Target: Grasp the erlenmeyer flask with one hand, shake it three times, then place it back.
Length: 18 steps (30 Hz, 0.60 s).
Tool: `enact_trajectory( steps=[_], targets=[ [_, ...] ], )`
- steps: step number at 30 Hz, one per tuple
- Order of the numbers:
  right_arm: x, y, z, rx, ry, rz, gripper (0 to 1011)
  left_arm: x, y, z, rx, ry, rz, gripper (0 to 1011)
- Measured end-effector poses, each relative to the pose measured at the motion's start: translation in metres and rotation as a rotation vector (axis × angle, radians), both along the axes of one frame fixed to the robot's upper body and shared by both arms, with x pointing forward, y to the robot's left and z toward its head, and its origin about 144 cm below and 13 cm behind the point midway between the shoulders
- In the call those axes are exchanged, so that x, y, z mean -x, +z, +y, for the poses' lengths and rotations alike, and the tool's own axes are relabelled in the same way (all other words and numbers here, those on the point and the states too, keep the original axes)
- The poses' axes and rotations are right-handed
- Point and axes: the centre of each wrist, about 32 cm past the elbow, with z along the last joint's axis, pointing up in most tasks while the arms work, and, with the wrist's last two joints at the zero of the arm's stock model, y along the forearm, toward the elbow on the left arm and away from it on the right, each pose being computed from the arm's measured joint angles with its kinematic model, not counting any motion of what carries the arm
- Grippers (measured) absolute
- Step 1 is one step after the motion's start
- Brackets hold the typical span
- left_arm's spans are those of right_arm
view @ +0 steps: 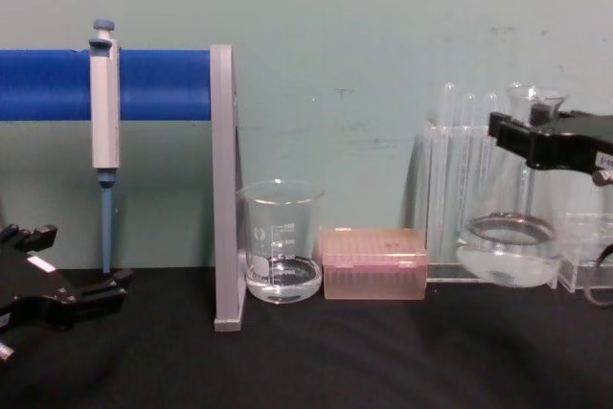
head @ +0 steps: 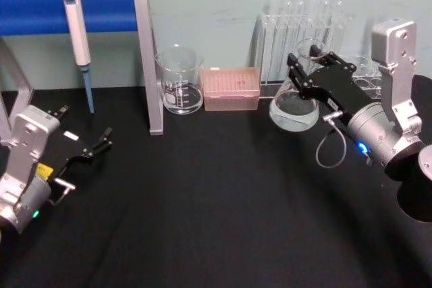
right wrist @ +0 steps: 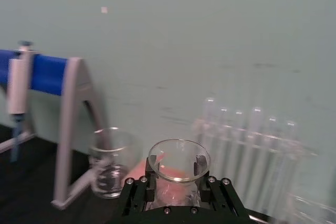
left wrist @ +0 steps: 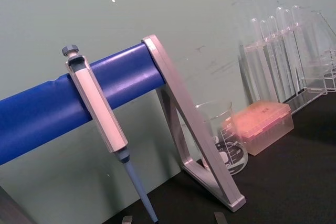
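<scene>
Right gripper (head: 304, 65): jaws clenched across the neck of the erlenmeyer flask (head: 293, 109), gripping from the flask's right side. Flask position: right rear of the table (head: 216, 200), in front of the test-tube rack (head: 304, 32). In the chest view its base appears to hang just clear of the surface. Long axis: near upright, neck uppermost and leaning slightly right, so set-down means a short descent. Left gripper (head: 88, 150): parked at far left, jaws released, well apart from the flask.

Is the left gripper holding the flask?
No, the right gripper is clamped on the neck of the flask; the left gripper sits open and empty.
</scene>
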Motion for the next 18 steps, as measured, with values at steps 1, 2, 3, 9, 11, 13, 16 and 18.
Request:
enact_trajectory(
  steps=[1,2,3,9,11,13,16,18],
  targets=[
    [0.0001,-0.0001,-0.0001,0.001,0.018,0.0,456,0.0,0.0,0.0,0.0,0.0,0.0,1001],
    [0.0003,-0.0001,-0.0001,0.001,0.034,-0.001,456,0.0,0.0,0.0,0.0,0.0,0.0,1001],
    [0.0006,-0.0002,-0.0003,0.004,0.064,-0.003,456,0.0,0.0,0.0,0.0,0.0,0.0,1001],
    [0.0021,-0.0006,-0.0001,0.017,0.191,-0.011,456,0.0,0.0,0.0,0.0,0.0,0.0,1001],
    [0.0024,-0.0001,-0.0005,0.027,0.245,-0.014,456,0.0,0.0,0.0,0.0,0.0,0.0,1001],
    [0.0025,0.0008,-0.001,0.037,0.305,-0.018,456,0.0,0.0,0.0,0.0,0.0,0.0,1001],
    [0.0029,0.0013,-0.0011,0.05,0.388,-0.019,456,0.0,0.0,0.0,0.0,0.0,0.0,1001],
    [0.0032,0.0016,-0.0009,0.057,0.425,-0.019,456,0.0,0.0,0.0,0.0,0.0,0.0,1001]
  ],
)
